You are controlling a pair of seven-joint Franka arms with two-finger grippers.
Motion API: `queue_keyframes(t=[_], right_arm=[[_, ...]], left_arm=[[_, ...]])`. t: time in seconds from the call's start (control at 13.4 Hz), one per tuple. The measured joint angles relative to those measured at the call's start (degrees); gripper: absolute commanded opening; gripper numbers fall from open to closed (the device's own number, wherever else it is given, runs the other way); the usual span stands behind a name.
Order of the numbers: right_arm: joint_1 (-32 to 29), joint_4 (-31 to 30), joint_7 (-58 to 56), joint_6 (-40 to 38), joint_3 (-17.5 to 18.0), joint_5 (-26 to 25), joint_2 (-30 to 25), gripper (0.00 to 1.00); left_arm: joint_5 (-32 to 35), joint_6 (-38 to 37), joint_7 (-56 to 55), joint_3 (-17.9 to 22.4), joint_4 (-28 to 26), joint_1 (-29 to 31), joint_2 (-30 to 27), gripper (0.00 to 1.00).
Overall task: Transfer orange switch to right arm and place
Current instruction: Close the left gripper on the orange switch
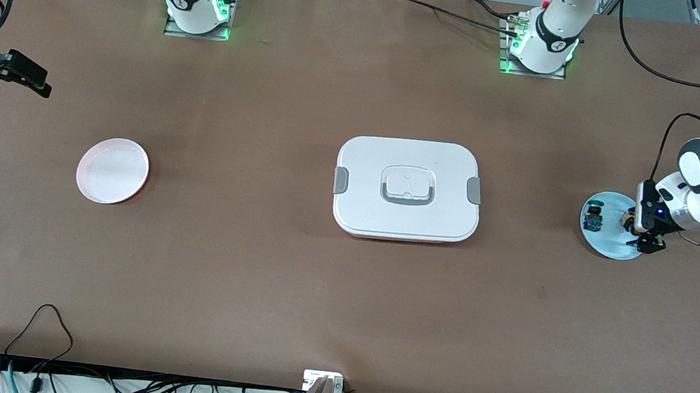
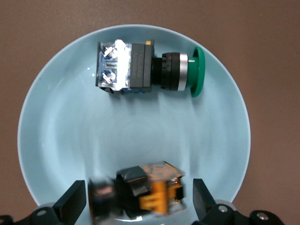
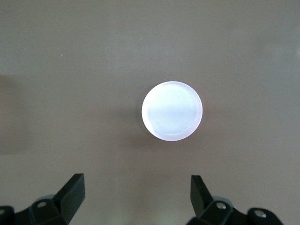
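Orange switch [image 2: 140,192], lower frame, sits between my open left tool [image 2: 138,201]; closing off-centre may tip it. Right tool [image 3: 136,197] waits open, empty.

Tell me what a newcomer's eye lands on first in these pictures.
First, the big white lidded box in the middle of the table. Next, the left gripper, open, straddling the orange switch on the light blue plate at the left arm's end, beside a green-capped switch. The right gripper waits open, high above the pink plate.
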Motion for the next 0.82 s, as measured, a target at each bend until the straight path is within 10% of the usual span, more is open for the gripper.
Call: queue_keyframes(t=[0.82], right_arm=[[-0.01, -0.07, -0.35, -0.68, -0.03, 0.0, 3.73, 1.0]], left_arm=[[0.0, -2.58, 0.03, -1.04, 2.7, 0.12, 0.9, 1.0]])
